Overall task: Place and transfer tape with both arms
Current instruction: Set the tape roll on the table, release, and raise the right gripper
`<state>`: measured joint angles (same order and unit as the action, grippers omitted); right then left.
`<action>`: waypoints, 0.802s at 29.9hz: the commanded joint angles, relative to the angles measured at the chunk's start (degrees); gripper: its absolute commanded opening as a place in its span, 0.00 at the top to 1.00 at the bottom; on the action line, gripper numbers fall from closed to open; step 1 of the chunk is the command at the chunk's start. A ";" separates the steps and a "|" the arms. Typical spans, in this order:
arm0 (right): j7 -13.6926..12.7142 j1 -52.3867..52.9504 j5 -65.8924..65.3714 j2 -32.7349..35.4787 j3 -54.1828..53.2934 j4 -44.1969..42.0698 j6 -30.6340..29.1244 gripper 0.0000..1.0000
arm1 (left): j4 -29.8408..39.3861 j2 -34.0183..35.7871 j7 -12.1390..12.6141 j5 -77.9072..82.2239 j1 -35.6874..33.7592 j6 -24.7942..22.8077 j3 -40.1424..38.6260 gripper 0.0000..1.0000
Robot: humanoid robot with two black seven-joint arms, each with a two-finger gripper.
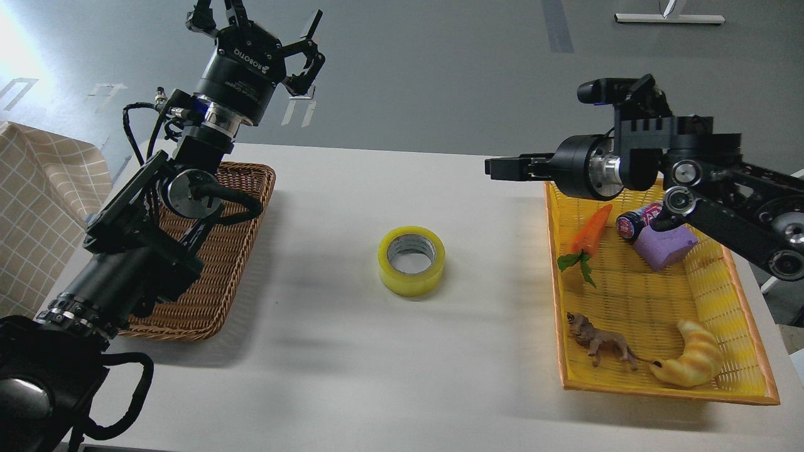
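Note:
The tape (411, 260), a yellow roll with a grey-white core, lies flat on the white table (352, 376) near its middle, touched by nothing. My right gripper (496, 168) hangs above the table to the tape's upper right, at the left rim of the yellow basket, fingers pointing left. It is seen edge-on, so I cannot tell its fingers apart; nothing shows in it. My left gripper (257, 25) is raised high above the far left of the table, fingers spread open and empty.
A brown wicker basket (239, 263) lies at the left under my left arm. A yellow basket (634, 389) at the right holds a carrot toy (590, 229), a purple block (664, 245), a lion figure (600, 342) and a croissant toy (691, 363).

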<state>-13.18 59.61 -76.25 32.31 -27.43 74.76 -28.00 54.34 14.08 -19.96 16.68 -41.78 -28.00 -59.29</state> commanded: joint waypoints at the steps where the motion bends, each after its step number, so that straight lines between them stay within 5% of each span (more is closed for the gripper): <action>1: 0.00 -3.45 0.92 3.38 -7.02 1.26 0.00 0.03 | -0.02 0.33 -0.07 0.11 -1.28 0.00 3.21 0.02; 8: 1.05 -14.86 1.10 1.80 -32.02 2.05 0.00 0.04 | -0.11 0.60 -0.25 5.89 -1.98 0.00 4.36 0.02; 17: 11.24 -27.70 15.93 -9.43 -62.36 0.21 0.00 0.05 | -0.02 0.77 -0.60 17.05 -5.06 0.00 4.36 0.02; 24: 11.42 -29.03 31.32 -20.61 -73.38 -6.47 0.00 0.04 | 0.15 0.86 -0.51 28.83 -6.55 0.00 5.15 0.02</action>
<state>-1.78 30.61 -51.68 15.36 -98.01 71.07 -27.98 54.35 14.87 -20.58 39.83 -47.80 -28.00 -54.75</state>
